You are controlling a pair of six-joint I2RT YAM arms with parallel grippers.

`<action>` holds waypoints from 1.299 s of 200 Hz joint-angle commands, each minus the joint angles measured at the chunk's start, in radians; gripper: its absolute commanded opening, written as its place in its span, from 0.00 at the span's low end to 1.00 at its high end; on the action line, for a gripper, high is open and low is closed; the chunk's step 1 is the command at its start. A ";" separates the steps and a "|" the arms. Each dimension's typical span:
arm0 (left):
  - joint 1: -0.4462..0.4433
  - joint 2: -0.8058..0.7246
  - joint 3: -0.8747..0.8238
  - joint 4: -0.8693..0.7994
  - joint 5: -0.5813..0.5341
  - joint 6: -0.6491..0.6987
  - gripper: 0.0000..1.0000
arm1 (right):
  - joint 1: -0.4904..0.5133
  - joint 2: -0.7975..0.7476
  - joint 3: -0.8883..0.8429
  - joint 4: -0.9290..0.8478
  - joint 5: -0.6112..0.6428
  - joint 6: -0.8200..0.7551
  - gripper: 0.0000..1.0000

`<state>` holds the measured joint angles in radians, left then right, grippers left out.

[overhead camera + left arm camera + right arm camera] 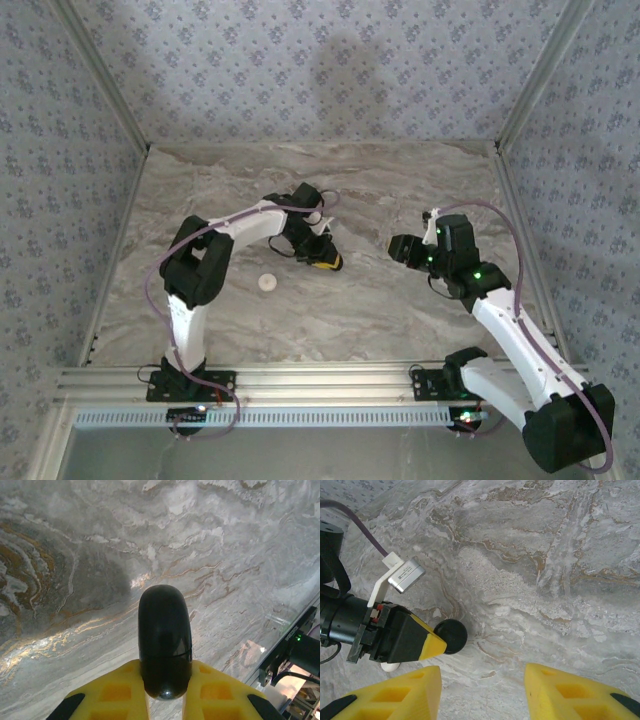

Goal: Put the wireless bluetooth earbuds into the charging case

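Though the case (pixel 390 667) is half hidden behind the left gripper (pixel 436 645) from the right wrist, overhead it lies on the table (pixel 400 310) near that gripper, which clamps a black disc (pixel 165 640); right gripper (pixel 482 690) open, empty.

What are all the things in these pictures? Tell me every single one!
White round plastic puck case: one, white, lying on the table beside the left arm, with nothing touching it.
Black round smooth disc: one, black, pinched in the left claw.
Marble-look table top: one, grey with brown veins, under everything.
Patterned walls: three, pale blue-grey, at the left, back and right of the table.
Metal rails: silver, along the near edge.
Robot arms: two, white and black, left and right.
Left claw: one, yellow fingers, shut on the disc.
Right claw: one, yellow fingers, open and empty, pointing toward the left claw.
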<state>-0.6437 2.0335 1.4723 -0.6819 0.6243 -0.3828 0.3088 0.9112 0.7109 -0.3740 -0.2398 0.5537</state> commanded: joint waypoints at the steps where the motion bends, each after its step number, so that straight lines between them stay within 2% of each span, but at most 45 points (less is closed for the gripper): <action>1: -0.002 0.026 0.043 -0.069 -0.012 0.028 0.16 | -0.005 -0.027 -0.005 -0.026 -0.002 -0.008 0.49; 73: 0.027 0.021 0.052 -0.150 -0.077 0.070 0.32 | -0.007 -0.064 -0.004 -0.048 0.014 -0.017 0.49; 99: 0.049 0.001 0.043 -0.159 -0.088 0.075 0.40 | -0.007 -0.064 -0.001 -0.053 0.017 -0.022 0.50; 128: 0.075 -0.027 0.048 -0.180 -0.121 0.095 0.43 | -0.008 -0.063 0.010 -0.061 0.026 -0.039 0.50; 142: 0.092 -0.067 0.049 -0.188 -0.156 0.106 0.44 | -0.009 -0.060 0.008 -0.059 0.036 -0.055 0.52; 160: 0.125 -0.151 0.030 -0.181 -0.244 0.120 0.48 | -0.014 -0.053 -0.002 -0.044 0.091 -0.112 0.60; 175: 0.163 -0.258 -0.027 -0.132 -0.331 0.122 0.51 | -0.022 -0.038 -0.021 -0.011 0.158 -0.174 0.67; 179: 0.175 -0.289 -0.046 -0.113 -0.353 0.122 0.52 | -0.024 -0.033 -0.029 0.001 0.177 -0.189 0.78; 182: 0.186 -0.315 -0.063 -0.098 -0.369 0.123 0.52 | -0.027 -0.028 -0.034 0.013 0.187 -0.199 0.96; 185: 0.197 -0.340 -0.080 -0.083 -0.386 0.124 0.53 | -0.030 -0.022 -0.040 0.024 0.204 -0.215 1.00; 206: 0.285 -0.504 -0.212 0.048 -0.493 0.134 0.66 | -0.062 0.021 -0.079 0.119 0.312 -0.300 1.00; 223: 0.353 -0.634 -0.332 0.156 -0.618 0.143 0.86 | -0.115 0.050 -0.120 0.225 0.348 -0.353 1.00; 229: 0.380 -0.676 -0.382 0.206 -0.643 0.146 0.99 | -0.142 0.059 -0.137 0.272 0.348 -0.367 1.00; 260: 0.498 -0.897 -0.676 0.488 -0.776 0.142 1.00 | -0.257 0.110 -0.205 0.462 0.341 -0.454 1.00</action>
<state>-0.2047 1.2392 0.9661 -0.4351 0.0048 -0.2543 0.1192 0.9909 0.5453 -0.1204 0.0566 0.2123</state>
